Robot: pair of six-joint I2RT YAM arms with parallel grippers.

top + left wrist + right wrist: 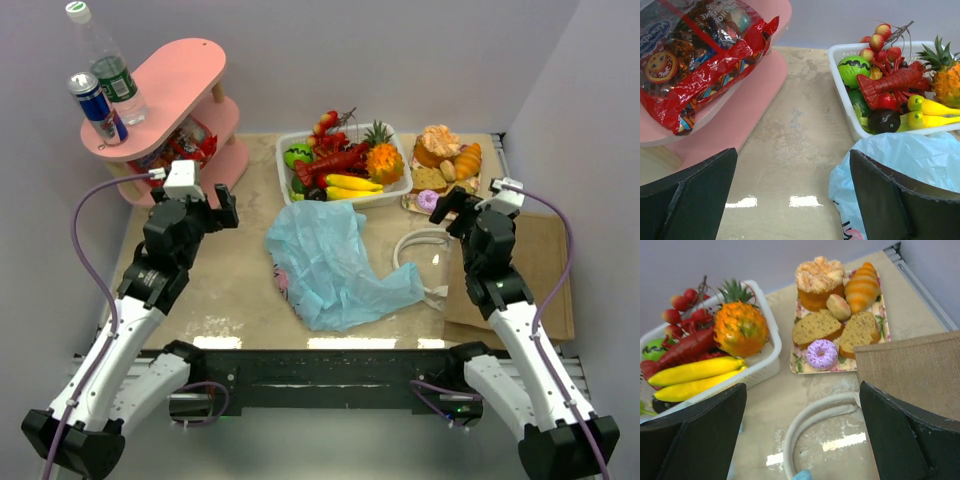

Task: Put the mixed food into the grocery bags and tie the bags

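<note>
A light-blue plastic bag point(335, 262) lies crumpled flat mid-table; its edge shows in the left wrist view point(900, 170). A brown paper bag point(545, 280) lies flat at the right, its white handles point(420, 250) toward the middle point(810, 425). A white basket point(398, 190) holds bananas point(352, 186), a pineapple point(384, 160) and a red lobster point(335, 165). Red snack packets point(700, 65) lie on the pink shelf. A bottle point(108, 62) and a blue can point(97, 108) stand on its top. My left gripper point(222, 210) and right gripper point(452, 206) are open, empty, above the table.
A pink tiered shelf point(185, 70) stands at the back left. A floral tray point(408, 204) with bread, a cake, a croissant and a purple doughnut point(821, 353) sits right of the basket. Walls close the back and right sides.
</note>
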